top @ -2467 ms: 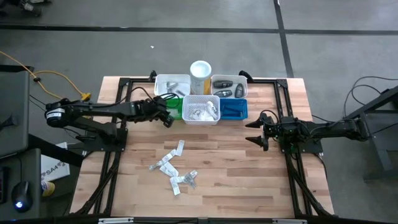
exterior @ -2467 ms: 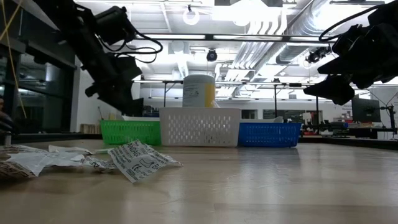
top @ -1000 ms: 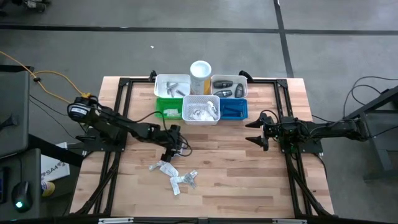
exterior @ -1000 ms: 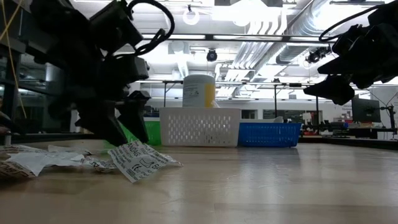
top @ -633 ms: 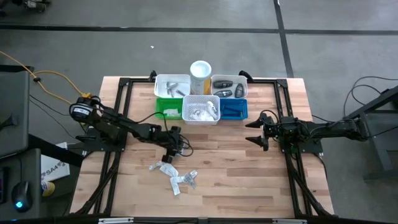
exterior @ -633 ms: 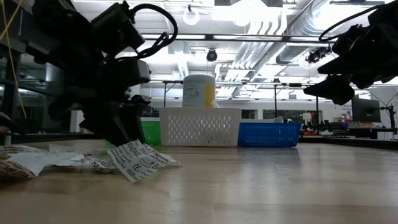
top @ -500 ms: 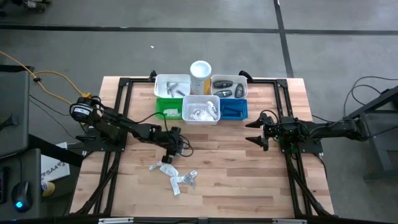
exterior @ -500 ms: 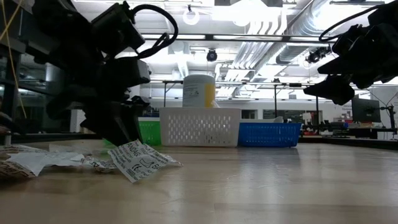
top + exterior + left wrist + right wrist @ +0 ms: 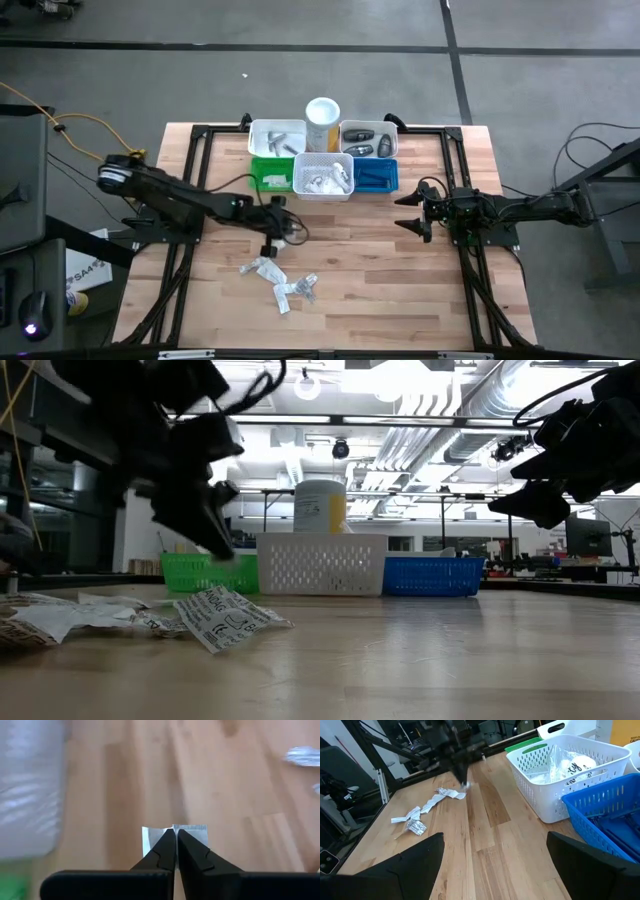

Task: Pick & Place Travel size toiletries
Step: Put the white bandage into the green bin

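- Left gripper (image 9: 271, 232) hangs above the wooden table (image 9: 400, 290), just in front of the green bin (image 9: 268, 177), its fingers (image 9: 165, 851) pressed together on a small silvery sachet (image 9: 200, 832), which sticks out past the tips on both sides.
- Right gripper (image 9: 412, 210) waits off to the right of the blue bin (image 9: 376, 176), raised off the table, jaws spread wide with nothing between them.
- Light plank boards make up the table top, framed by black rails; grey floor surrounds it, and the low view shows a bright hall with ceiling ducts and lamps behind.
- Five bins stand at the far edge: two white ones at the back, with a white-and-yellow cylinder (image 9: 322, 118) between them, and green, white and blue ones in the front row.
- Loose packets (image 9: 282, 278) lie in a scatter on the boards in front of the green bin, below and just past the left gripper; their exact number cannot be told.
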